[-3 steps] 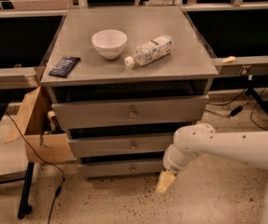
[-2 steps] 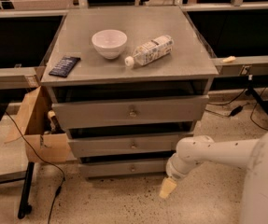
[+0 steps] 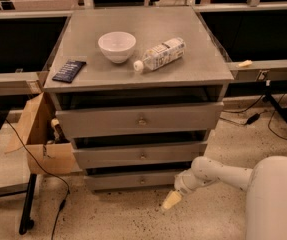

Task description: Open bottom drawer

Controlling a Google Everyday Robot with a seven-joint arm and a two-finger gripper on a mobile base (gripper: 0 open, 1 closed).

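Grey metal made up the desk (image 3: 203,59), which had three drawers stacked under its flat top. The bottom drawer (image 3: 118,180) sat lowest, just above the speckled floor, its wide front showing a small brass knob (image 3: 142,180) at the middle and a dark gap above it, under the middle drawer (image 3: 108,156). The top drawer (image 3: 103,121) was the tallest. From the lower right a white arm (image 3: 218,171) reached in, and its cream-coloured tool (image 3: 172,200) hung low near the floor, just in front of the bottom drawer's right end and apart from the knob; I could not tell whether it was clenched or released. On the desk stood a white bowl (image 3: 117,45), a plastic bottle (image 3: 160,54) lay on its side beside it, and a dark packet (image 3: 69,70) lay near the left edge. A cardboard box (image 3: 38,134) sat against the left side.
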